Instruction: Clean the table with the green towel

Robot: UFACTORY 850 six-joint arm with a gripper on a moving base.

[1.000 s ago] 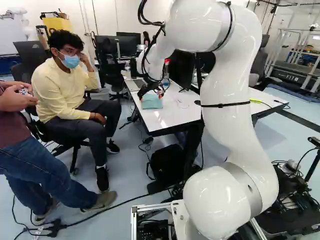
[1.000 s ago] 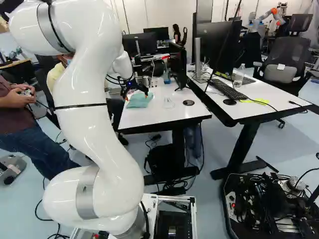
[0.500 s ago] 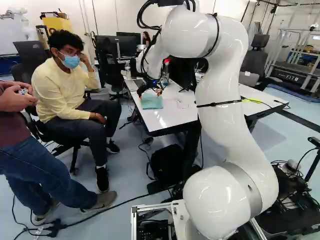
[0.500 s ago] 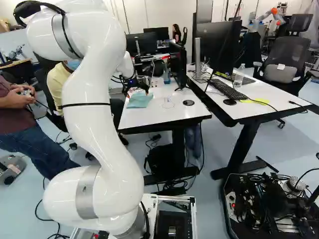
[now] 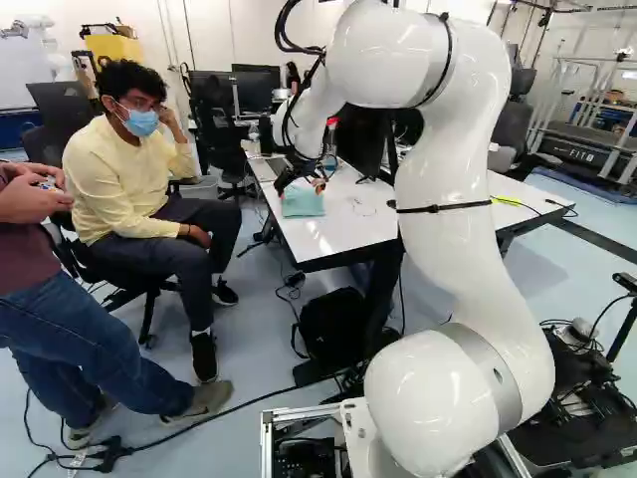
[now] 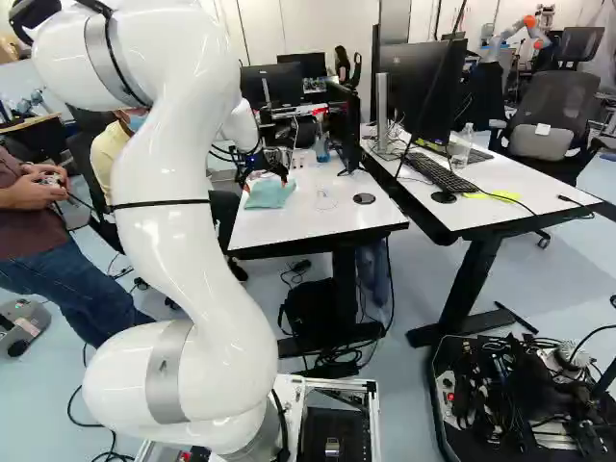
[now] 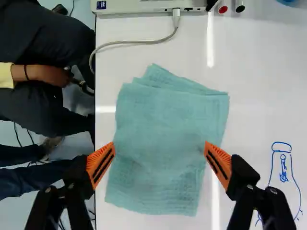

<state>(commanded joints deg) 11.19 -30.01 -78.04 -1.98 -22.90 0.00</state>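
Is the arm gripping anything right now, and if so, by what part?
Nothing is held: the gripper stands open above the folded green towel.

Blue drawing (image 7: pixel 283 168) partly hidden behind the claw (image 6: pixel 267 181)

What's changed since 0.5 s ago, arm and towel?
The arm shifted slightly at its elbow: right in the left base view, left in the right one. Unchanged: base, and towel on the table. The gripper is open over it now.
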